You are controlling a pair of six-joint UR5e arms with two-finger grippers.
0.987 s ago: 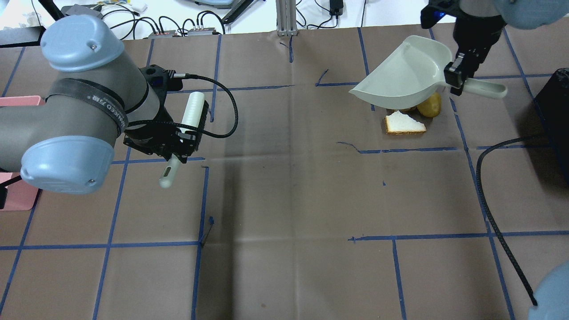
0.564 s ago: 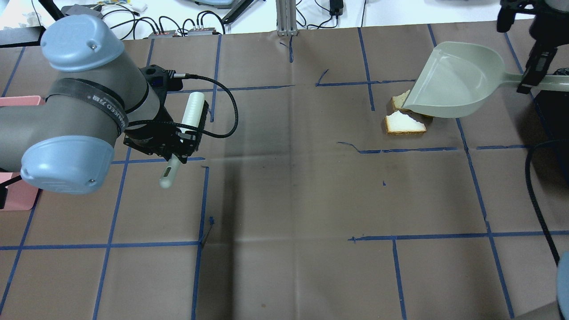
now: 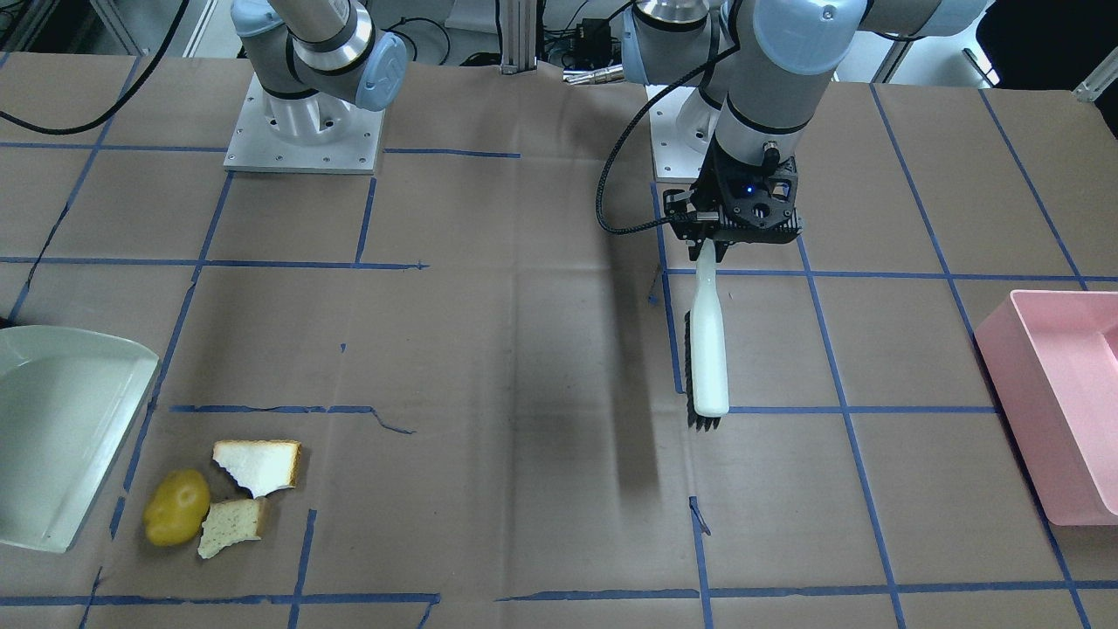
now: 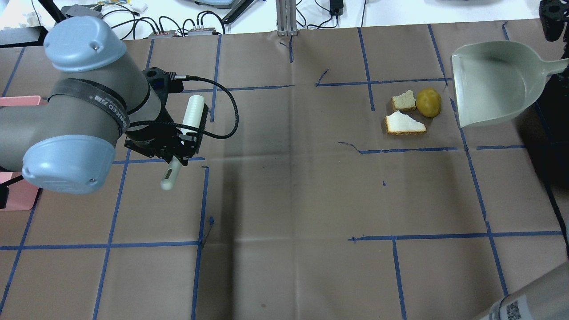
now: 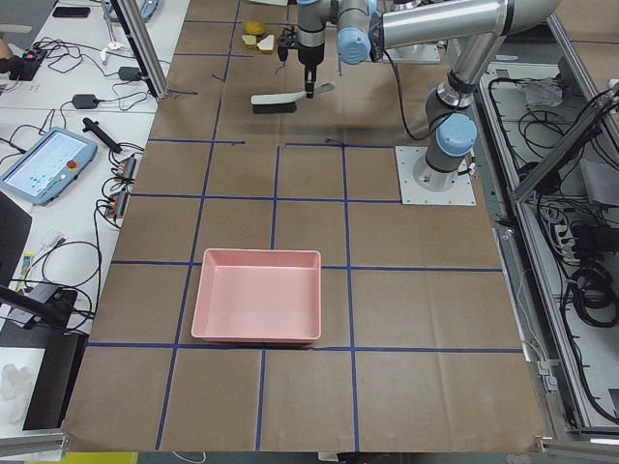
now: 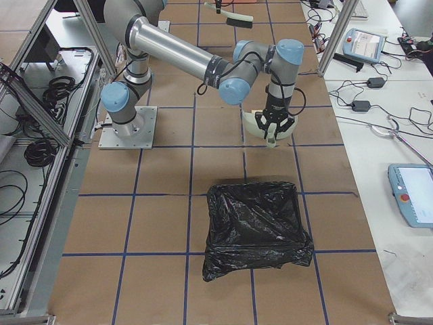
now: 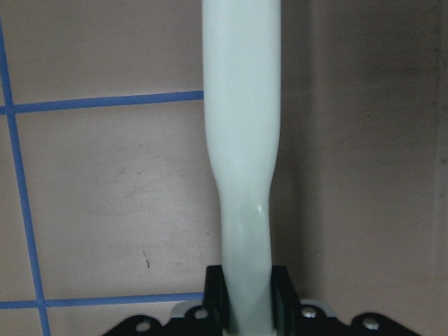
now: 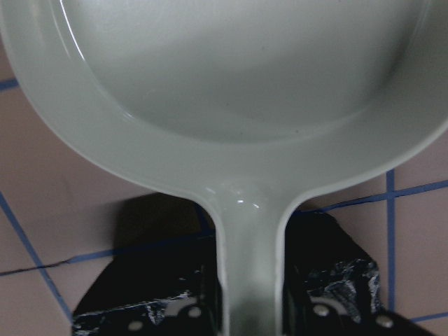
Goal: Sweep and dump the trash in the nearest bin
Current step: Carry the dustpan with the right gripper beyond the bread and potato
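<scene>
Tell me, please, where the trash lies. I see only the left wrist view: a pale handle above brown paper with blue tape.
Observer: Far over on the robot's right side. A yellow potato-like piece, a triangular bread piece and a smaller bread piece lie together.
Operator: Is the dustpan ready there?
Observer: Not yet. The right gripper is shut on the handle of the dustpan, whose open mouth faces the trash, but it is still moving, well above the table.
Operator: Which bin is nearer to the trash?
Observer: The black bag-lined bin, at the robot's right end. The pink tray sits at the opposite, left end.
</scene>
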